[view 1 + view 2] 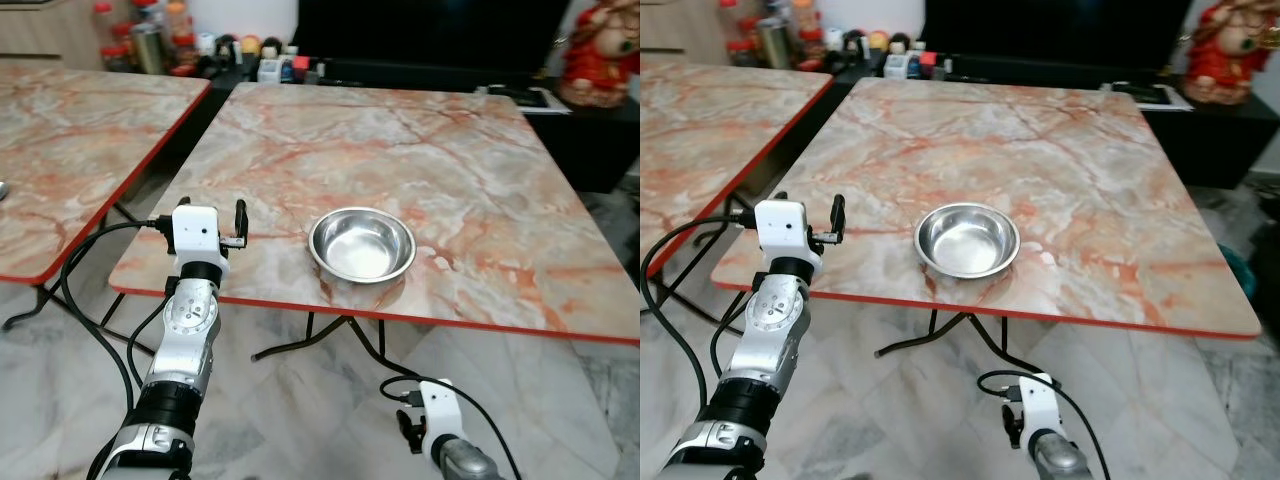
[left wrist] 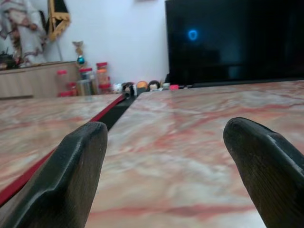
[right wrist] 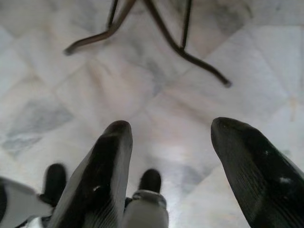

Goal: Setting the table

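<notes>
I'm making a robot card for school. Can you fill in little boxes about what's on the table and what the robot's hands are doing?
Table: marble-pattern top with red edge
On it: one empty steel bowl, near the front edge
Left gripper: raised over the table's front-left corner, fingers open, holding nothing, left of the bowl
Right gripper: hanging low over the tiled floor, fingers open, holding nothing
Second table: on the left

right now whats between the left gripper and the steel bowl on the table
Nothing: in the left eye view, only bare marbled tabletop lies between the open left gripper and the steel bowl.
</notes>
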`<state>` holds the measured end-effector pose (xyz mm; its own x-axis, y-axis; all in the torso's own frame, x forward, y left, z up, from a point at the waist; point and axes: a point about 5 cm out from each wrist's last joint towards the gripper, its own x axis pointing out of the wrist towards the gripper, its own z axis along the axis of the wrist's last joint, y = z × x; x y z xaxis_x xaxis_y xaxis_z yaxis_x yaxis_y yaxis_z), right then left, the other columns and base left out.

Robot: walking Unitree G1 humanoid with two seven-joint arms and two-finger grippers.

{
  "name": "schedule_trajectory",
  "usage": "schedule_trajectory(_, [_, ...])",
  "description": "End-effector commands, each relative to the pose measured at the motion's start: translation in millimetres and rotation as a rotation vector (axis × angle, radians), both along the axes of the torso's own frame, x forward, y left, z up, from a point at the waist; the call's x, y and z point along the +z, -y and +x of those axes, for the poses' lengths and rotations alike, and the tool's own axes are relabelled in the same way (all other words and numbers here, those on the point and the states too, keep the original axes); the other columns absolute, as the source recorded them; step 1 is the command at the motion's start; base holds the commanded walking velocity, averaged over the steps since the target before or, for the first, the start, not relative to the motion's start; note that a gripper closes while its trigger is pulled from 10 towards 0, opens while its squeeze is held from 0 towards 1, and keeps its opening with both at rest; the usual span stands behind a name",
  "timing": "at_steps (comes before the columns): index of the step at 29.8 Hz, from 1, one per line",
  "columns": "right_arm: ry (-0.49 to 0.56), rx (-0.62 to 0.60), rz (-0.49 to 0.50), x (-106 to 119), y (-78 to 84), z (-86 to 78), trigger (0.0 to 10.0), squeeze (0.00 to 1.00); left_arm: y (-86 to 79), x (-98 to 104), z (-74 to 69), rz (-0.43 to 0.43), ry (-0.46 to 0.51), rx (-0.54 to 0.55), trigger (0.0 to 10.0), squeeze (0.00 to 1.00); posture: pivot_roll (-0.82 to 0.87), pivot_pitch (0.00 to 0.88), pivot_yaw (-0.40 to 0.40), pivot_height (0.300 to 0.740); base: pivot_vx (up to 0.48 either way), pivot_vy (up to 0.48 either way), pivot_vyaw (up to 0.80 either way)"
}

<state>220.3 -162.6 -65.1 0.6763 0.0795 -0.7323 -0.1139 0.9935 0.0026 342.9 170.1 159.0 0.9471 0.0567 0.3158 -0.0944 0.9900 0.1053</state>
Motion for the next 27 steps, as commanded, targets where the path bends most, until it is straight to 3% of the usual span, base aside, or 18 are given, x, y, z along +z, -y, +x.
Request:
schedule_trajectory(1, [0.003,-0.003,0.008,0.7,-1.8,1.3,10.0,0.00,1.3,4.4,1.9,-0.008,0.014,-0.002,10.0,0.00,0.11,0.050,-0.031,0.715,0.000,0.390,0.00])
schedule_trajectory(14, [0.007,-0.002,0.007,1.2,-3.2,2.3,10.0,0.00,3.4,4.2,1.2,-0.007,0.011,-0.013,10.0,0.00,0.11,0.057,-0.033,0.715,0.000,0.392,0.00])
schedule_trajectory(20, [0.011,-0.002,0.007,1.9,-2.9,3.3,10.0,0.00,4.3,3.4,0.9,-0.009,0.007,-0.016,10.0,0.00,0.11,0.056,-0.033,0.715,0.000,0.398,-0.78])
schedule_trajectory(27, [0.013,0.010,0.004,1.9,-3.7,3.3,10.0,0.00,5.1,3.2,1.0,-0.007,0.006,-0.021,10.0,0.00,0.11,0.051,-0.034,0.715,0.000,0.456,0.00])
